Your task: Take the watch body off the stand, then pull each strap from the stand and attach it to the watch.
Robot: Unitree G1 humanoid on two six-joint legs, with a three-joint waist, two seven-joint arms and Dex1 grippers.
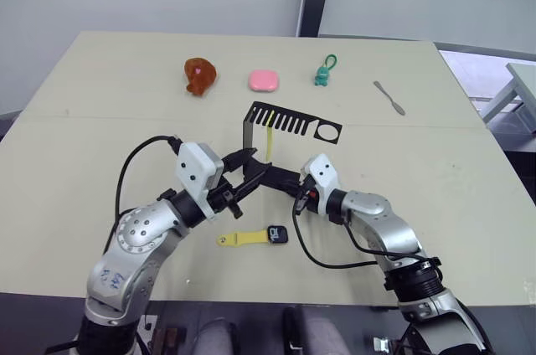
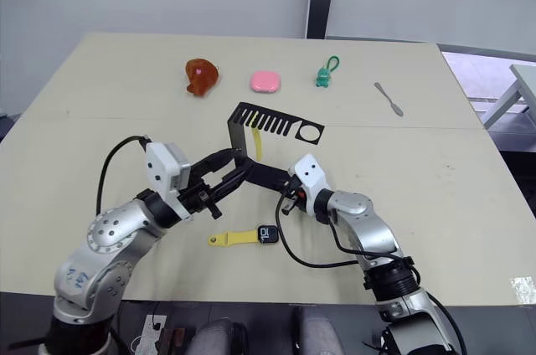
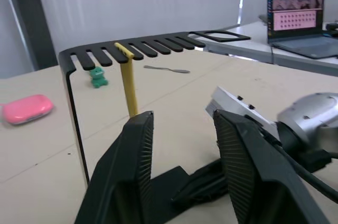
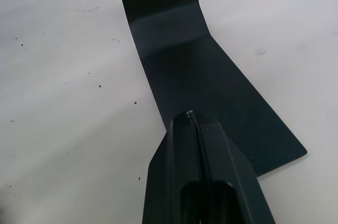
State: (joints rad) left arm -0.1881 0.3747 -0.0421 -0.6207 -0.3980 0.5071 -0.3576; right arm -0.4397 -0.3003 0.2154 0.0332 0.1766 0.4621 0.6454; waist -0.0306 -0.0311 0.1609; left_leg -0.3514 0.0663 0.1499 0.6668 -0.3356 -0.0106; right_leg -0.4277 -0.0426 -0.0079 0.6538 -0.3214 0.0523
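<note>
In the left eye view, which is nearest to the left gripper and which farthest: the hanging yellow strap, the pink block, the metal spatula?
From the left gripper:
1. Hanging yellow strap, just beyond it, on the stand.
2. Pink block, farther back, mid-table.
3. Metal spatula, far right side.

The beige counter (image 1: pixel 100 162) carries the stand (image 1: pixel 285 120), watch body (image 1: pixel 277 234) (one strap (image 1: pixel 240 239) attached), pink block (image 1: pixel 263 79), green keychain (image 1: pixel 324 72) and spatula (image 1: pixel 389 97).

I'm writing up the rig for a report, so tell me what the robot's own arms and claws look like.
Both arms are silver-grey metal with rounded joint housings and black bands. Each wrist carries a white boxy camera module fed by a looping black cable. The left claw has two broad black fingers with ribbed inner pads; the right claw is black too. Blue handwriting marks the left arm.
</note>
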